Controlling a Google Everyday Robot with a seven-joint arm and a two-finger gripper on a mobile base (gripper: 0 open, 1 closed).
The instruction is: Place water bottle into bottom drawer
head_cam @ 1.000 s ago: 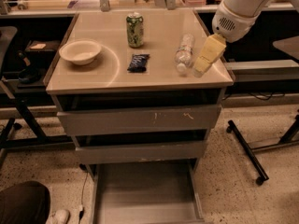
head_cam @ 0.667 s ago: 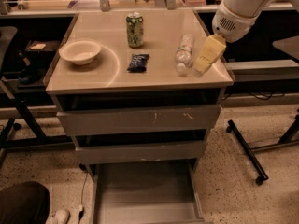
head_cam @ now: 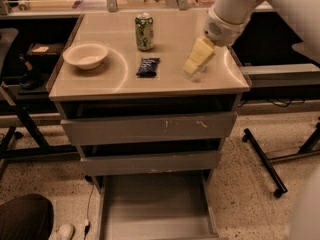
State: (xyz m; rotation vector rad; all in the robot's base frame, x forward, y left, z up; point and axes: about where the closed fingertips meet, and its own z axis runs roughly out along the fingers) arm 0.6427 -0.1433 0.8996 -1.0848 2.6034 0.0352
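Note:
The water bottle (head_cam: 190, 73) lies on the right part of the cabinet top (head_cam: 170, 86). Only a small clear part of it shows under the gripper. My gripper (head_cam: 197, 59), with pale yellow tips on a white arm, is down over the bottle from the upper right. The bottom drawer (head_cam: 155, 204) is pulled out at the foot of the cabinet; its flat grey floor is bare. The two upper drawers (head_cam: 150, 129) are pushed in.
A green soda can (head_cam: 144, 31) stands at the back middle of the top. A white bowl (head_cam: 85, 55) sits at the left and a dark snack packet (head_cam: 148, 66) in the middle. A wheeled table leg (head_cam: 265, 164) stands to the right, and a dark object (head_cam: 22, 216) lies at the bottom left.
My gripper has moved left and down from beside the bottle to right over it. The bottle, fully in view before, is now mostly covered.

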